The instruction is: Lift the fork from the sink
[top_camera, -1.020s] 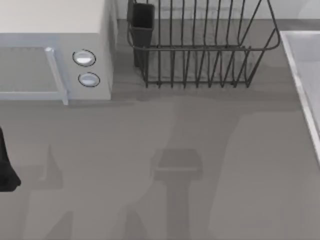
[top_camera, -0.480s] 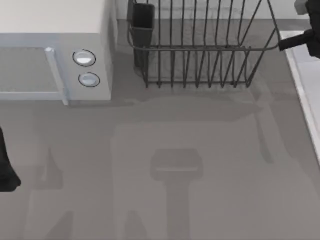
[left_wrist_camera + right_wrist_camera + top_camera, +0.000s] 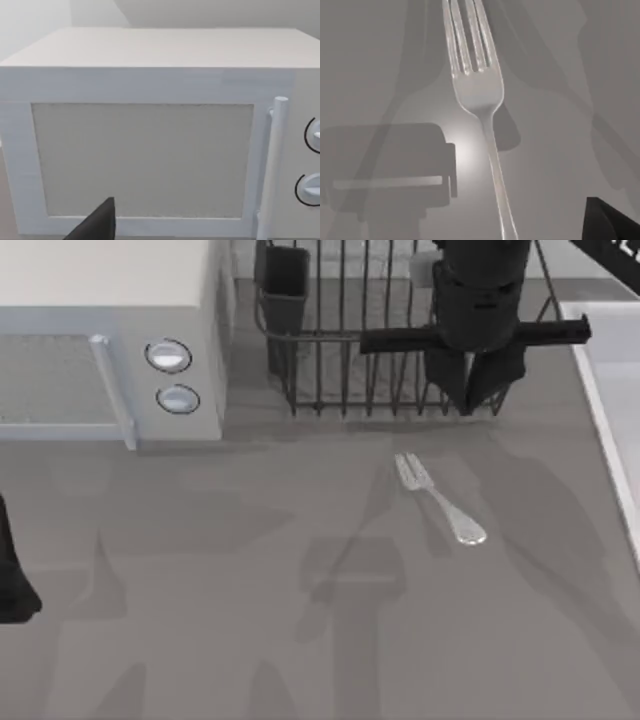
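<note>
The fork (image 3: 440,500) shows over the grey table, slanted, tines toward the dish rack and rounded handle end toward the front right. It is outside the sink (image 3: 603,410), whose pale rim runs along the table's right edge. My right gripper (image 3: 472,405) hangs above the rack's front edge, behind the fork and apart from it, open with nothing between its fingers. In the right wrist view the fork (image 3: 479,100) appears close, with one dark fingertip (image 3: 610,222) off to the side of its handle. A small shadow lies beside the fork.
A black wire dish rack (image 3: 400,340) with a dark cup (image 3: 286,280) stands at the back. The white microwave (image 3: 110,340) (image 3: 150,130) takes up the back left. My left arm (image 3: 12,580) is parked at the left edge.
My right arm has swung in from the back right to above the rack's front. The fork, unseen in the earlier frames, now shows over the table in front of the rack.
</note>
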Controlling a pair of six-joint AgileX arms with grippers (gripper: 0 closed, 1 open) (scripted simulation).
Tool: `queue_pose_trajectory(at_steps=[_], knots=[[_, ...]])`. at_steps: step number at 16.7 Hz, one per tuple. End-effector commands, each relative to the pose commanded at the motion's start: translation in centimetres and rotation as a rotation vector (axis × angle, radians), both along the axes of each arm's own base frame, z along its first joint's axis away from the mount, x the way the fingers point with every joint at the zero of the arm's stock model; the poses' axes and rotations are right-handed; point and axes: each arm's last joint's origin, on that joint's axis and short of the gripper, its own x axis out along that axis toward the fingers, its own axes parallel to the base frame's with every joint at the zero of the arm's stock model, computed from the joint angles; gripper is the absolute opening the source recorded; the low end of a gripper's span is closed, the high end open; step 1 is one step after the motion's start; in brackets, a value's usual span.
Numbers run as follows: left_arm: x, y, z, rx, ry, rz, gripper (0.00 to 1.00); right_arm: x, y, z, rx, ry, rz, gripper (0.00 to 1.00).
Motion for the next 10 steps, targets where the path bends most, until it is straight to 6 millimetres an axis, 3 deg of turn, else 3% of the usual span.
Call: queue_pose_trajectory(at_steps=[4, 10], knots=[[0.0, 0.0, 0.0, 0.0, 0.0, 0.0, 1.0, 0.1, 0.5, -1.5, 0.014, 0.001, 0.002, 0.0], [0.0, 0.0, 0.0, 0.0, 0.0, 0.0, 1.0, -0.7, 1.6, -8.5, 0.053, 0.024, 0.009, 0.0]])
